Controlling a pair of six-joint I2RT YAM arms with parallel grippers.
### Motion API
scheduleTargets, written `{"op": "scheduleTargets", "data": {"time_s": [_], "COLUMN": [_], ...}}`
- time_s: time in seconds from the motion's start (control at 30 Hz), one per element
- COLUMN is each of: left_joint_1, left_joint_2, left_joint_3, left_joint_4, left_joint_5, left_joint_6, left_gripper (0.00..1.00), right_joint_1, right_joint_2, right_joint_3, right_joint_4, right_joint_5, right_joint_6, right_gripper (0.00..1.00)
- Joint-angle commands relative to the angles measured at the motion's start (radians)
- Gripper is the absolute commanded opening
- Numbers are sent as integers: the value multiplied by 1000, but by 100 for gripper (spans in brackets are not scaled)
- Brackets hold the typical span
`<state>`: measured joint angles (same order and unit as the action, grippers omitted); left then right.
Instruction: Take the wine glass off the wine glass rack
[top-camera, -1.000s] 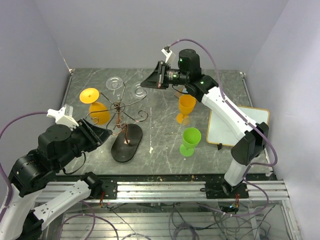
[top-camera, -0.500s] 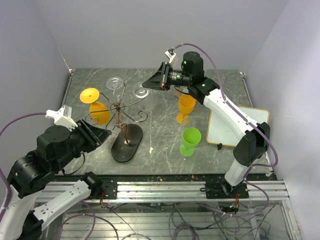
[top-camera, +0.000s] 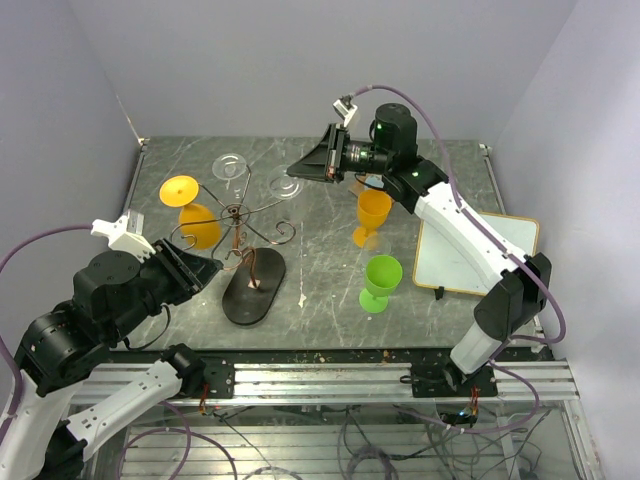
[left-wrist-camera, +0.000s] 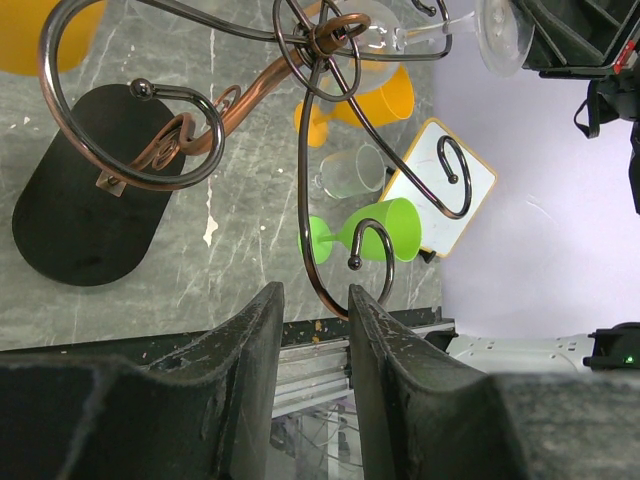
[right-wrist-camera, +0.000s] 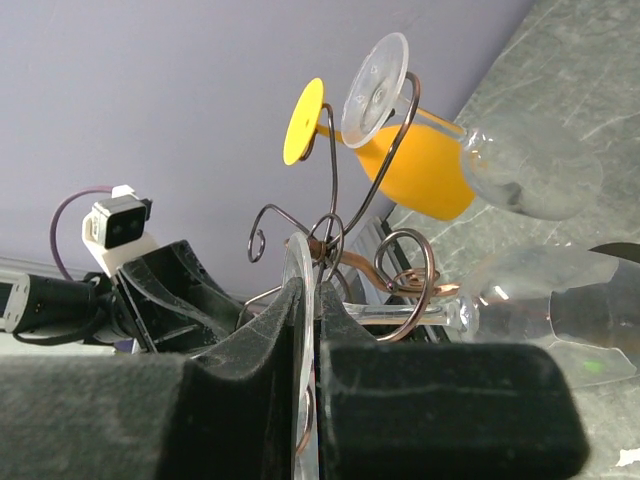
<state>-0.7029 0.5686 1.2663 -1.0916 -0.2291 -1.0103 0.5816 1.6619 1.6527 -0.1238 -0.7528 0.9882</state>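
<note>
Wine glass rack (top-camera: 237, 215): copper wire, dark oval base, between the two sets of fingers.
Clear wine glass (top-camera: 281, 186): hung on rack, foot in right gripper (top-camera: 293, 172), fingertips closed on it.
Left gripper (top-camera: 212, 266): just beside a near scroll arm.
Standing orange glass (top-camera: 373, 212), green glass (top-camera: 381, 280): well apart from the right fingers, toward the arm bases.

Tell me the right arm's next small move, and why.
Probably draw the clear wine glass outward along its scroll arm, away from the post of the rack. The right gripper has its jaws shut on the glass's foot, yet the stem hangs in the wire.
</note>
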Motion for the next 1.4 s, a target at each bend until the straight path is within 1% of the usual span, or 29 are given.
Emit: {"op": "scheduleTargets", "data": {"time_s": [0.0, 0.1, 0.33, 0.6, 0.7, 0.97, 1.23, 1.37], "left_joint_1": [2, 3, 3, 2, 2, 2, 3, 2], "left_joint_2": [5, 9, 12, 9, 5, -1, -7, -3], "left_joint_3": [-2, -2, 5, 8, 4, 13, 34, 40], "left_joint_4": [-20, -15, -16, -24, -21, -31, -42, -37], "left_joint_5": [2, 4, 3, 0, 2, -2, -8, -3], "left_joint_6": [16, 17, 16, 17, 16, 14, 13, 15], "left_gripper": [42, 42, 42, 42, 41, 42, 48, 54], "right_joint_1": [0, 17, 48, 58, 60, 59, 57, 53], "right_joint_2": [-31, -6, 34, 80, 95, 156, 186, 198], "right_joint_3": [1, 29, 70, 110, 129, 175, 226, 240], "right_joint_4": [64, 57, 73, 105, 95, 131, 133, 131], "right_joint_5": [-61, -85, -81, -51, -11, 30, 84, 94], "right_joint_6": [23, 19, 36, 72, 68, 109, 125, 126], "right_gripper": [0, 0, 0, 0, 0, 0, 0, 0]}}
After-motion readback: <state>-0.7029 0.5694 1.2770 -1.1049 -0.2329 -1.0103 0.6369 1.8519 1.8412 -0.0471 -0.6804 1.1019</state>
